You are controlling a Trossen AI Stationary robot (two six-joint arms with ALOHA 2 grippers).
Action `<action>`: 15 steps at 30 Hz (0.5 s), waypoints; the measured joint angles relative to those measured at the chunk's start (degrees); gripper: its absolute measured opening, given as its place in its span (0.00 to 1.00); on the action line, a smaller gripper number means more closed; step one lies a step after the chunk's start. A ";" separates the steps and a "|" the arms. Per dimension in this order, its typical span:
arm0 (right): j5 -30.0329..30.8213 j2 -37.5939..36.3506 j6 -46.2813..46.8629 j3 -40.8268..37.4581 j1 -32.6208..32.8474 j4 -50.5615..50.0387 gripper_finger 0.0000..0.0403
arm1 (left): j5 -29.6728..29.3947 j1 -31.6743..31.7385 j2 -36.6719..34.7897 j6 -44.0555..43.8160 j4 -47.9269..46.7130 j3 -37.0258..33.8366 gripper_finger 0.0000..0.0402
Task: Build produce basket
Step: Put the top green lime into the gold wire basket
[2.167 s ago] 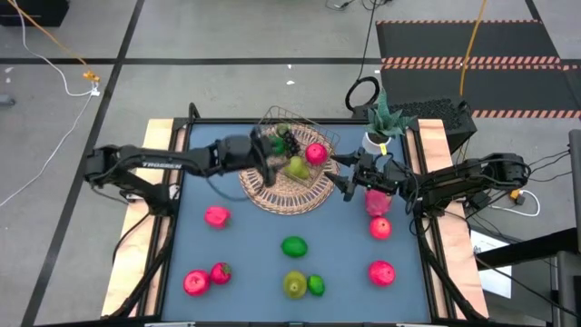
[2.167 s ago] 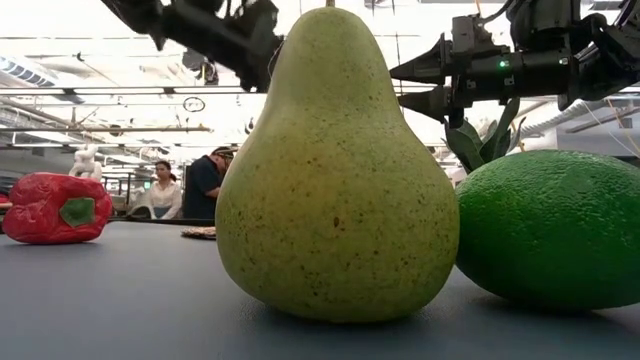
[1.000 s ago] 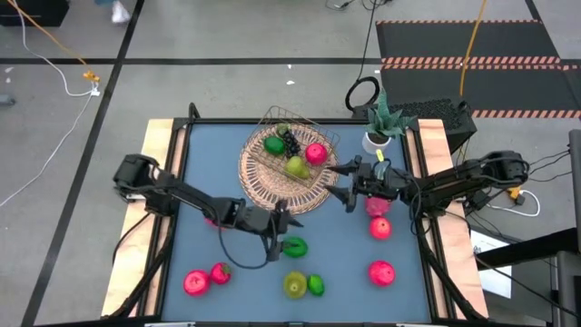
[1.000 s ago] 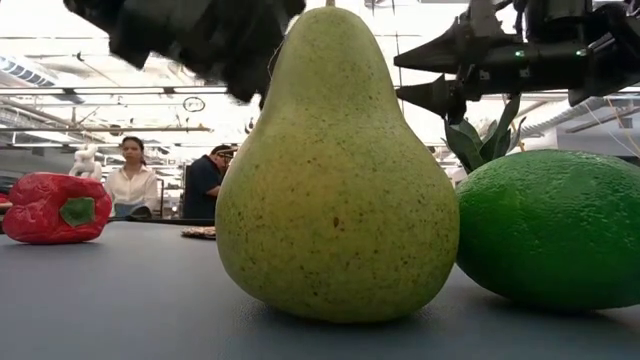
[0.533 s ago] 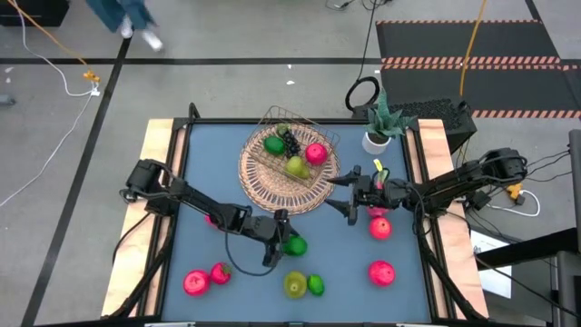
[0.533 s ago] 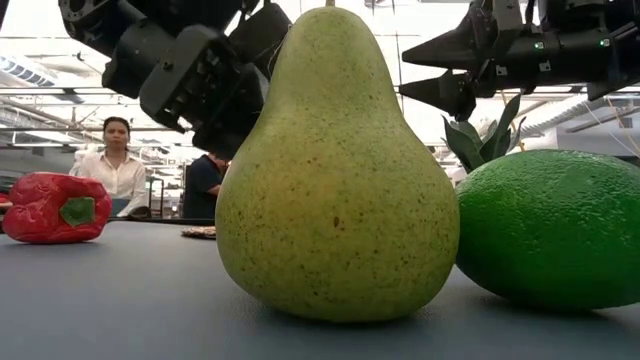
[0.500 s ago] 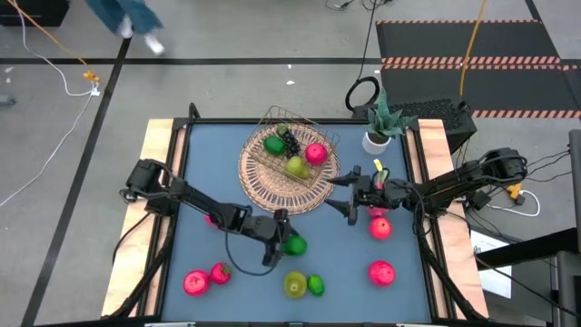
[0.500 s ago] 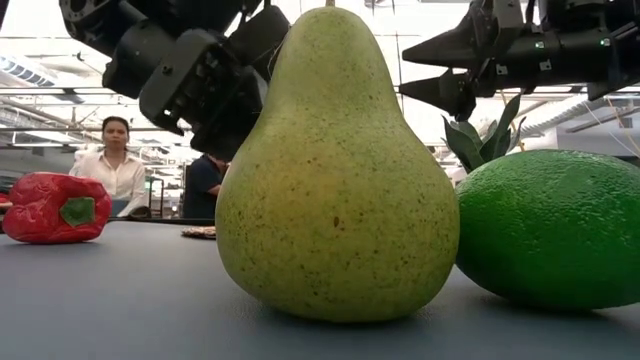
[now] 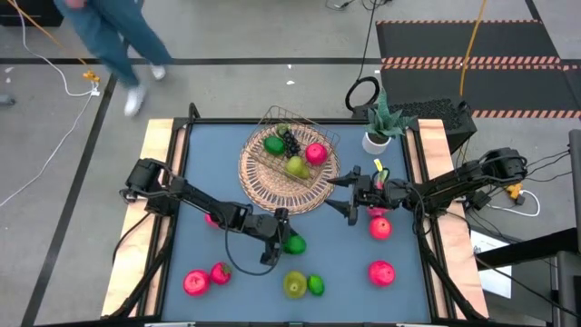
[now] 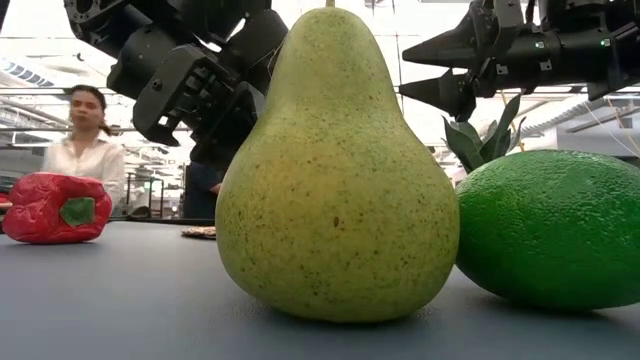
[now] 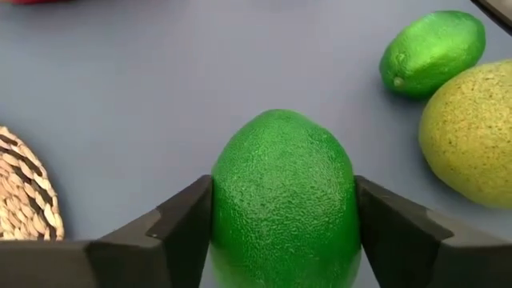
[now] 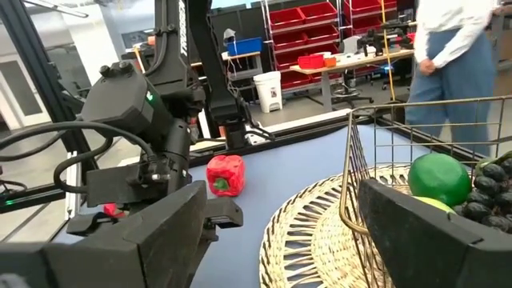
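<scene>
The tan wicker basket (image 9: 272, 186) stands at the table's far middle. It holds a green fruit (image 9: 274, 143), dark grapes (image 9: 290, 142), a pink-red fruit (image 9: 315, 153) and a pear (image 9: 296, 167). My left gripper (image 9: 287, 243) is near the table's middle, shut on a green fruit (image 9: 295, 243) that lies on the blue mat. My right gripper (image 9: 346, 193) hovers open just right of the basket, above the mat, touching nothing. In the right wrist view its fingers (image 12: 160, 232) frame the basket's rim (image 12: 320, 232). My left gripper pinches the green fruit (image 11: 282, 200) between its two fingers (image 11: 188, 228), one on each of its sides. The fingers come slanting down from the table's left. The fruit rests on the mat.
A pear (image 9: 295, 284) and a lime (image 9: 315, 285) lie at the near edge, filling the low view. A red fruit (image 9: 195, 282) and a red pepper (image 9: 220, 272) lie near left, red fruits (image 9: 380, 227) (image 9: 381, 272) on the right, a pink one (image 9: 215, 218) under the left arm. A potted plant (image 9: 377, 136) stands far right.
My left gripper has moved a good way toward the table's near edge and down, and its fingers now stand on both sides of the green fruit. The fruit has stayed where it was. A person walks past beyond the table's far left corner.
</scene>
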 joint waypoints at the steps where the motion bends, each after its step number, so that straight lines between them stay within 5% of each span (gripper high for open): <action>1: 0.00 0.00 -0.08 0.00 0.00 0.00 0.80 | 0.22 0.21 0.00 -0.19 -0.07 0.00 0.63; 8: 0.00 0.00 1.02 0.00 0.00 -0.17 0.80 | -0.77 0.11 -4.06 1.25 -3.81 -0.33 0.64; 15: 0.01 -0.02 1.36 -0.02 0.00 -1.27 0.80 | -12.48 0.86 -15.70 2.84 -13.00 -0.24 0.62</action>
